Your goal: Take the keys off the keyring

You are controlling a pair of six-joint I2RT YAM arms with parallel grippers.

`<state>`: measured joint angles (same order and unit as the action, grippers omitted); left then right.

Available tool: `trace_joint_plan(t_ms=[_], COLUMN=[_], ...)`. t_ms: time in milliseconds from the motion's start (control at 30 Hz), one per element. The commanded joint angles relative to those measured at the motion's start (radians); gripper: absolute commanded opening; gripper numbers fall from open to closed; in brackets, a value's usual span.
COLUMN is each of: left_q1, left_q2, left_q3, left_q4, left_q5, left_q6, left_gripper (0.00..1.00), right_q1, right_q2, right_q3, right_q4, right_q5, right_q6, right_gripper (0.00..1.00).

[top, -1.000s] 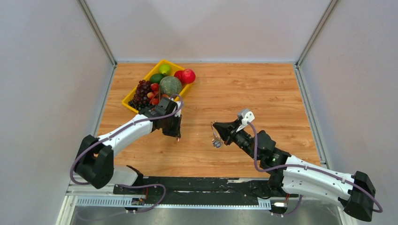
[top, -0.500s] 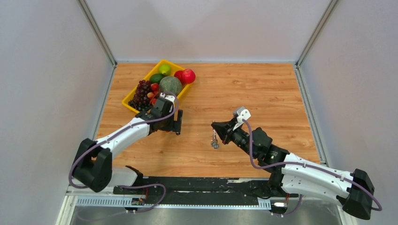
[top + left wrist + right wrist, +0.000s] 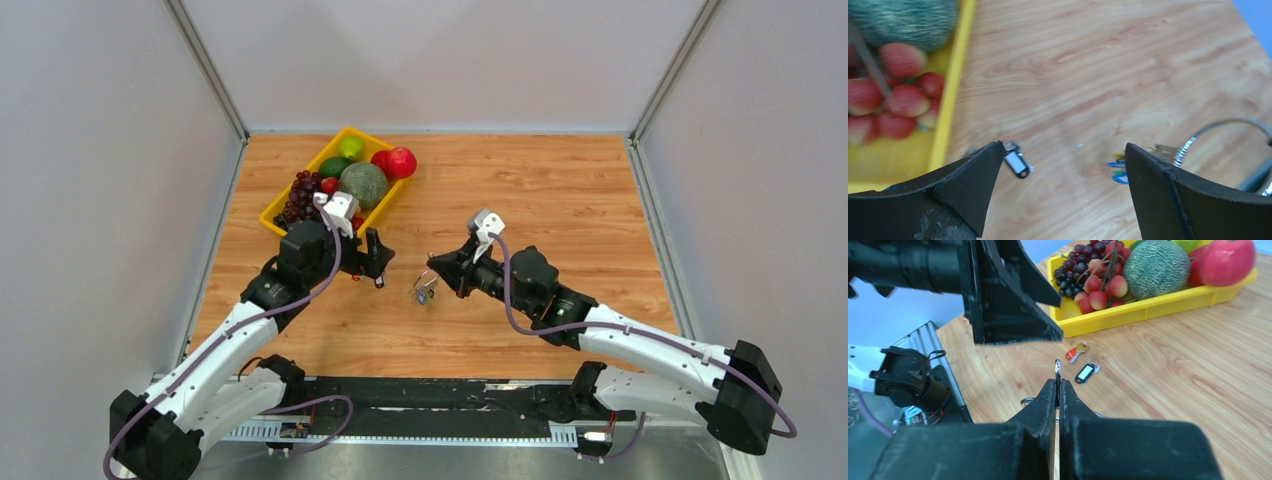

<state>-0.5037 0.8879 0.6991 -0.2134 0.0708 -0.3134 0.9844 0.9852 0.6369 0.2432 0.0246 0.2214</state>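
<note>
My right gripper [image 3: 437, 272] is shut on the keyring [image 3: 1228, 120], a thin silver wire ring held edge-on between the pads [image 3: 1058, 385]. The keys [image 3: 425, 293] left on it hang below the jaws, with blue, green and yellow tags [image 3: 1118, 171]. My left gripper [image 3: 376, 258] hovers open just left of the bunch, with nothing between its fingers [image 3: 1063, 150]. Two loose keys lie on the table below it. One has a black-framed tag [image 3: 1086, 372] [image 3: 1017, 163], the other a red tag [image 3: 1075, 352].
A yellow fruit tray [image 3: 272, 210] with grapes, a melon, strawberries and apples sits at the back left, close behind the left gripper. Its yellow rim [image 3: 950, 95] runs beside the loose keys. Grey walls enclose the wooden table [image 3: 560, 200].
The left gripper has opened and drawn back from the table towards the tray, leaving a key lying there. The right gripper has carried the keyring leftwards, closer to the left gripper.
</note>
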Motion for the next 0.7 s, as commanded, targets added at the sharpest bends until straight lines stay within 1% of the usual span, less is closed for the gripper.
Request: trace_joint_plan(t_ms=[0, 33, 67, 100, 200, 233, 367, 500, 667], left_q1=[0.001, 0.001, 0.001, 0.001, -0.001, -0.002, -0.007, -0.008, -0.008], left_q2=[-0.016, -0.010, -0.006, 0.004, 0.027, 0.034, 0.018, -0.037, -0.082], left_q3=[-0.116, -0.129, -0.146, -0.150, -0.152, -0.152, -0.163, -0.171, -0.168], left_q4=[0.259, 0.312, 0.331, 0.361, 0.405, 0.416, 0.424, 0.417, 0.398], left_q5=[0.333, 0.366, 0.413, 0.431, 0.522, 0.531, 0.531, 0.500, 0.497], left_q6=[0.060, 0.066, 0.066, 0.064, 0.061, 0.060, 0.058, 0.054, 0.050], left_gripper=[1.00, 1.00, 1.00, 1.00, 0.94, 0.93, 0.92, 0.93, 0.92], right_q1=[-0.013, -0.015, -0.016, -0.016, -0.016, -0.016, -0.015, -0.016, -0.016], right_q2=[0.027, 0.031, 0.035, 0.039, 0.052, 0.056, 0.068, 0.072, 0.075], right_q3=[0.084, 0.092, 0.098, 0.105, 0.125, 0.130, 0.146, 0.145, 0.144], right_q4=[0.041, 0.040, 0.039, 0.037, 0.028, 0.027, 0.020, 0.008, -0.007], right_q5=[-0.143, -0.157, -0.161, -0.161, -0.157, -0.155, -0.137, -0.104, -0.061], right_q6=[0.040, 0.042, 0.047, 0.052, 0.061, 0.064, 0.075, 0.088, 0.084], right_gripper=[0.00, 0.00, 0.00, 0.00, 0.00, 0.00, 0.00, 0.00, 0.00])
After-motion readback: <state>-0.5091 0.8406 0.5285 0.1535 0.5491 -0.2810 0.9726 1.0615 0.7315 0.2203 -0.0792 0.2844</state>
